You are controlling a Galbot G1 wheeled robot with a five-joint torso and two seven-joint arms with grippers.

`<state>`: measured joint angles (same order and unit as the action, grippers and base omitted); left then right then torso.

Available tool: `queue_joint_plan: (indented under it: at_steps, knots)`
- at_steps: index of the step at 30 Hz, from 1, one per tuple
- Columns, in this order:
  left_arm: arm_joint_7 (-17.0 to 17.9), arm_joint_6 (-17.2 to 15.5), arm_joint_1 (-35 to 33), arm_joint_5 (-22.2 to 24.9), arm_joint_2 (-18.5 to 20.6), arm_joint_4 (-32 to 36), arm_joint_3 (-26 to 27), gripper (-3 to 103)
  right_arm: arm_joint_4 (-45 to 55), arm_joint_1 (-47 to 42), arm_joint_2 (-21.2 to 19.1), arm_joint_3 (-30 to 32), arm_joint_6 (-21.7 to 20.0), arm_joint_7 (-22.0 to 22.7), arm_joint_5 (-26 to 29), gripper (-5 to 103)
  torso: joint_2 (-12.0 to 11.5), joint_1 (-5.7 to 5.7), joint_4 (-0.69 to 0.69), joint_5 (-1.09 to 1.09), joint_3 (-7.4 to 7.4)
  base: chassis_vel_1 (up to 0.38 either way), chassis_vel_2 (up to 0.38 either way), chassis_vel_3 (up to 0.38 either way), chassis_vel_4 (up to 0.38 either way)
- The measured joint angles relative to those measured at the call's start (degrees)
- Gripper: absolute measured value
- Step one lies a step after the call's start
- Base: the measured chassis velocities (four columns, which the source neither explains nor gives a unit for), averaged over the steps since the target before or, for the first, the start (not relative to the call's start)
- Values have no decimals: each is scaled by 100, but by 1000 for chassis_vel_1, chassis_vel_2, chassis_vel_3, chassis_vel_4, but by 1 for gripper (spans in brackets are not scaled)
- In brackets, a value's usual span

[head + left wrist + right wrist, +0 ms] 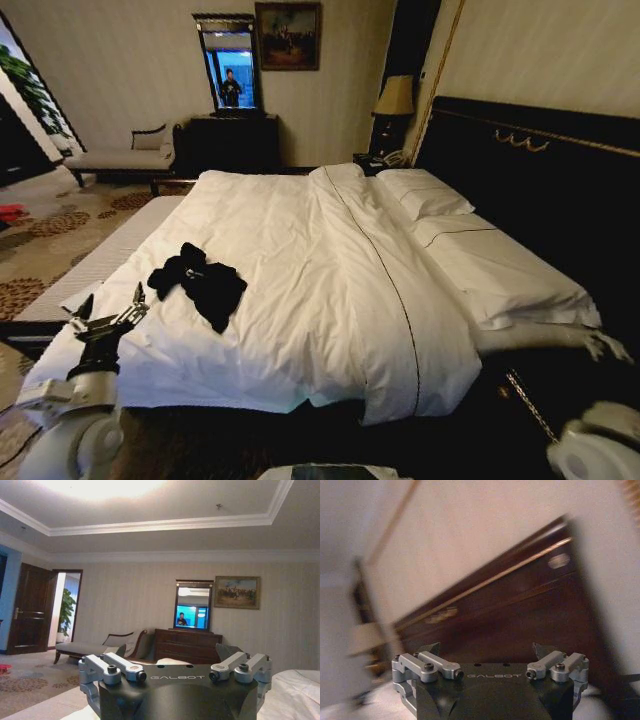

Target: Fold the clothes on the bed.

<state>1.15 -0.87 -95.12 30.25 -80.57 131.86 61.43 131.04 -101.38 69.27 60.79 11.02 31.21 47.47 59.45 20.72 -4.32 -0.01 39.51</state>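
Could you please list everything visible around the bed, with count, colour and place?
T-shirt: one, black, crumpled on the duvet near the bed's left edge.
Bed: one, white duvet, dark headboard on the right.
Pillows: two, white, by the headboard.
Chaise bench: one, pale, far left wall.
Dresser: one, dark, under a mirror.
Painting: one, beside the mirror.
Lamp: one, beige shade, at the bedside.
Left gripper: jaws open, at the bed's near left corner.
Right gripper: low beside the headboard, jaws open in the right wrist view.

Dim warm room; ceiling light [100,486] glares overhead; right wrist view motion-blurred; headboard [540,190] in shadow.
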Motion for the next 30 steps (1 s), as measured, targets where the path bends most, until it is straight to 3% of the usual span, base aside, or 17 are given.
queue_joint_plan:
  at_steps: [2, 5, 7, 9, 10, 14, 17, 24, 30]
  knots:
    - [-8, 6, -44, 0, -17, 30, 6, 100, 0, 69, -74, -131, 47, -74, -23, 100, 0, 0, 0, 1, 1, 0, 0, 0, 0]
    - [-42, 54, -199, -30, -32, 123, -4, 100, -129, 460, -384, -814, 316, -769, -442, 100, 0, 1, 4, 2, 0, 0, 0, 0, 0]
    - [-47, 55, -214, -44, -2, 135, -48, 100, -170, 505, -409, -956, 384, -1024, -605, 100, 0, 0, 5, 1, 0, 0, 0, 0, 0]
    - [-63, 75, -275, -90, 43, 157, -141, 100, -257, 549, -450, -1277, 488, -1519, -892, 100, 0, 1, -9, 1, 0, 0, 0, 0, 0]
    - [-70, 108, -328, -118, 34, 169, -162, 100, -292, 594, -493, -1418, 505, -1655, -977, 100, 0, 1, -5, 0, 0, 0, 0, 0, 0]
    - [-92, 213, -472, -207, -27, 196, -222, 100, -434, 746, -583, -1817, 578, -1916, -1192, 100, 0, 0, 5, 0, 0, 0, 0, 0, 0]
    - [-110, 259, -527, -262, -61, 216, -259, 100, -536, 810, -553, -2004, 618, -2008, -1351, 100, 0, 0, 3, 2, 0, 0, 0, 0, 0]
    - [-120, 276, -528, -386, -116, 254, -366, 100, -742, 849, -107, -2250, 641, -2107, -1614, 100, 0, -1, -2, 0, -1, 16, 66, -14, -82]
    - [-125, 348, -511, -479, -197, 216, -464, 100, -996, 912, 210, -2416, 683, -2108, -1801, 100, 0, 0, -2, 1, -1, 22, 288, -36, -311]
